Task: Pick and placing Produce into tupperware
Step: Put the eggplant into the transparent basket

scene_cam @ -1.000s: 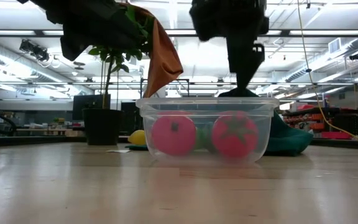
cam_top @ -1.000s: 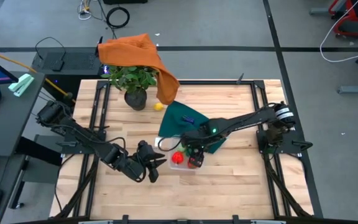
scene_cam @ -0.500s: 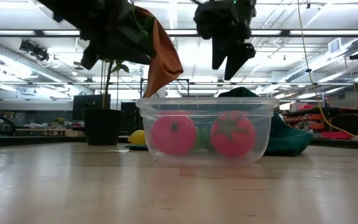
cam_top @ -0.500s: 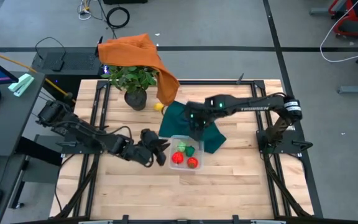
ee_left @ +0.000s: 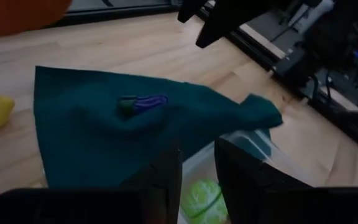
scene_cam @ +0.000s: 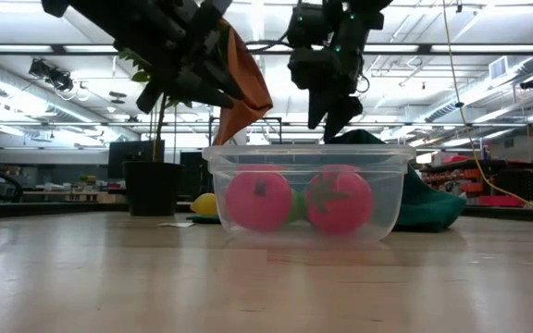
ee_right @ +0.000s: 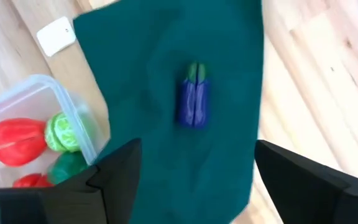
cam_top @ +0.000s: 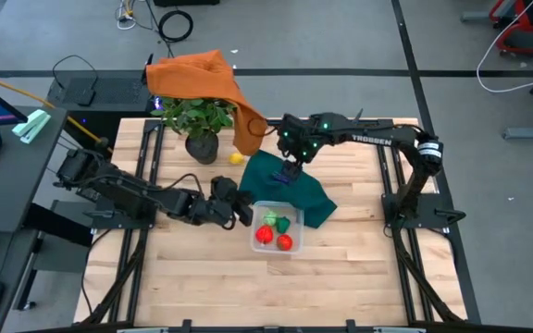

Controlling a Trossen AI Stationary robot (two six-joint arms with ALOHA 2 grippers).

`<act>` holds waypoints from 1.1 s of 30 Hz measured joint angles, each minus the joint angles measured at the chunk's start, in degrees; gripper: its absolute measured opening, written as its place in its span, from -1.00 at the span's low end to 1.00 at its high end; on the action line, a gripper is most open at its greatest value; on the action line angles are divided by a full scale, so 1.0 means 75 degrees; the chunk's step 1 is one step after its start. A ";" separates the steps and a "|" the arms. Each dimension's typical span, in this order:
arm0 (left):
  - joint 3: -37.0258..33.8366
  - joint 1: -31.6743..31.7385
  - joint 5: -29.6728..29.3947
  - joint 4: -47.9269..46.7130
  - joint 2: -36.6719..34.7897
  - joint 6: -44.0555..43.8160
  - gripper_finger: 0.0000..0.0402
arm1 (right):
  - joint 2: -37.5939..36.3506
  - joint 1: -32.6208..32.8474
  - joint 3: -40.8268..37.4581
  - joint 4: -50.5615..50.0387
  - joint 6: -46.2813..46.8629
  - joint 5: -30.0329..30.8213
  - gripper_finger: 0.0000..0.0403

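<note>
Clear rectangular plastic tupperware (cam_top: 276, 230) sits on the wooden worktop (cam_top: 340, 277), its far edge touching the crumpled dark green cloth (cam_top: 285, 185). Inside the tupperware: two red toy tomatoes (cam_top: 265, 235), a pale green leafy toy vegetable (ee_right: 63, 132) and a darker green piece (ee_right: 67, 165). One red tomato has shifted slightly in the low view since half a second ago.

Right pincer (cam_top: 293, 170), fingers spread and holding nothing, has moved away from the tupperware; it now hangs over the far part of the green cloth, above the small dark blue toy eggplant (ee_right: 193, 101) lying on that cloth.

Left pincer (cam_top: 241, 209) has slid closer and now sits just beside the tupperware's left edge; its fingers (ee_left: 160, 186) stand nearly pressed together with a thin gap, gripping nothing.

Yellow toy lemon (cam_top: 236, 158) rests on the worktop beyond the cloth, near the potted leafy plant (cam_top: 195, 120) draped with an orange cloth (cam_top: 206, 79)
</note>
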 joint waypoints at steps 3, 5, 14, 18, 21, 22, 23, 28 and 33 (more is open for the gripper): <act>0.0003 0.0167 0.0058 0.0060 0.0000 -0.0051 -0.51 | 0.0041 -0.0229 0.0002 0.0220 -0.0357 -0.0146 0.39; 0.0003 0.0290 0.0160 0.0073 0.0000 -0.0052 -0.52 | 0.0074 -0.0372 0.0000 0.0227 -0.0608 -0.0194 0.41; 0.0003 0.0734 0.0411 0.0084 0.0000 -0.0275 -0.54 | 0.0507 -0.0462 0.0003 0.0382 -0.1567 -0.0535 0.52; 0.0003 0.0841 0.0416 0.0085 0.0000 -0.0294 -0.57 | 0.0903 -0.0330 0.0000 0.0424 -0.1854 -0.0548 0.56; 0.0003 0.0893 0.0417 0.0081 0.0000 -0.0266 -0.58 | 0.1144 -0.0281 0.0000 0.0454 -0.1923 -0.0520 0.57; 0.0003 0.0904 0.0415 0.0074 0.0000 -0.0250 -0.58 | 0.1222 -0.0277 0.0000 0.0465 -0.1954 -0.0510 0.58; 0.0003 0.0921 0.0417 0.0068 0.0000 -0.0246 -0.58 | 0.1300 -0.0277 0.0000 0.0465 -0.1966 -0.0496 0.58; 0.0003 0.0976 0.0417 0.0060 0.0000 0.0028 -0.58 | 0.1528 -0.0280 0.0000 0.0585 -0.1946 -0.0481 0.61; 0.0003 0.0990 0.0419 0.0053 0.0000 0.0199 -0.60 | 0.1679 -0.0270 0.0000 0.0952 -0.1687 -0.0321 0.67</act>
